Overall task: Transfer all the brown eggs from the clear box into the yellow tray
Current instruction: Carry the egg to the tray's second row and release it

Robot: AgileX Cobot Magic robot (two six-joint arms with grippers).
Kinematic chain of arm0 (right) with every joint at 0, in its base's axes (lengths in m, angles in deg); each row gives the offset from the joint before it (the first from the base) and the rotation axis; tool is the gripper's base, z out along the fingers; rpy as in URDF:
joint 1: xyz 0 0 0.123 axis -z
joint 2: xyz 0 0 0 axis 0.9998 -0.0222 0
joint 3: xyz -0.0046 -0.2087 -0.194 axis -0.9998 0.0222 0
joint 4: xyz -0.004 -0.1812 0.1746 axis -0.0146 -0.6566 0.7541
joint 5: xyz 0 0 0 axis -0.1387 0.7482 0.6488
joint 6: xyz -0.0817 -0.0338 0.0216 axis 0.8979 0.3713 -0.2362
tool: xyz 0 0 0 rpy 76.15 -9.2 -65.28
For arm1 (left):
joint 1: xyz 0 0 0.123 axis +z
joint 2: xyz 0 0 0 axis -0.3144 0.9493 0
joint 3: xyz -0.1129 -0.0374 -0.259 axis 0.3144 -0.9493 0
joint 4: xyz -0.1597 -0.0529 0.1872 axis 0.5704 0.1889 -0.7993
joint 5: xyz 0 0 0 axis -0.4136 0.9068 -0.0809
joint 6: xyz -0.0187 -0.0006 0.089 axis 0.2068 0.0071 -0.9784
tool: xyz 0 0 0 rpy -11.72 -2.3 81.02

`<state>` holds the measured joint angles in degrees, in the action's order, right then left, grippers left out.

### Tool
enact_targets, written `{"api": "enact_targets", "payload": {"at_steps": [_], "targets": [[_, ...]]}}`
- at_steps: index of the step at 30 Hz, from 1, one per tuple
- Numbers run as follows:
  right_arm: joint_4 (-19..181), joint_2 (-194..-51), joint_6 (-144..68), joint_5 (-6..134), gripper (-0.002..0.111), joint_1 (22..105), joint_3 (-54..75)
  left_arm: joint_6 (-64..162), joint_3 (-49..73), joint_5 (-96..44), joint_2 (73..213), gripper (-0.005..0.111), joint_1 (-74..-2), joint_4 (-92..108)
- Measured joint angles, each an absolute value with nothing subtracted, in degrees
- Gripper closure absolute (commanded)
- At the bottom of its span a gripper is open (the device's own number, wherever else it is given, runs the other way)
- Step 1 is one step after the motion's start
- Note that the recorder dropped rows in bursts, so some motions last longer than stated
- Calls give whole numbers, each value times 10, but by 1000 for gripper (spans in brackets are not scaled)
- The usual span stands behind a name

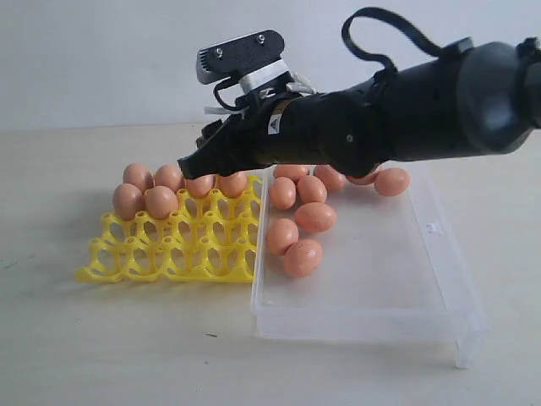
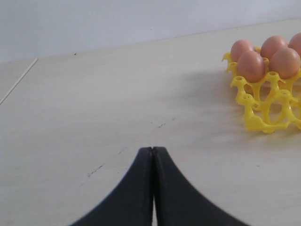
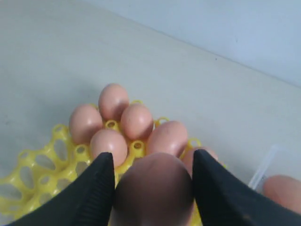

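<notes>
Right wrist view: the downward-slanting right gripper [image 3: 153,160] pinched a brown egg [image 3: 153,193] above the yellow tray [image 3: 11,181]. The left gripper [image 2: 152,151] was pressed together.

front tray [image 1: 169,258] cups free, eggs [image 1: 159,201] behind

Blurred brown egg [image 3: 153,193] in right hand [image 3: 153,155], both cropped by the picture's edge.

Right arm stretched across, wrist tilted down.
Right gripper [image 3: 153,157] jaws gripped a brown egg [image 3: 153,190]; left gripper [image 2: 152,153] jaws pressed together.
</notes>
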<state>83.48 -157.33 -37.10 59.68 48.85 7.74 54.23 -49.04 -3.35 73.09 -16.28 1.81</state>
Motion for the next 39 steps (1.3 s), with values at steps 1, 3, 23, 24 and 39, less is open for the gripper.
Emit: {"api": "enact_targets", "payload": {"at_steps": [1,3,23,24,39], "targets": [[835,-1584,-371,574,108,487,77,542,-490,-34,731,107,-163,18],[835,-1605,-380,550,108,486,71,542,-490,-34,731,107,-163,18],[828,-1780,-401,582,108,461,-114,542,-490,-34,731,107,-163,18],[828,-1782,-401,584,108,461,-116,542,-490,-34,731,107,-163,18],[828,-1799,-401,603,108,484,-119,542,-490,-34,731,107,-163,18]]}}
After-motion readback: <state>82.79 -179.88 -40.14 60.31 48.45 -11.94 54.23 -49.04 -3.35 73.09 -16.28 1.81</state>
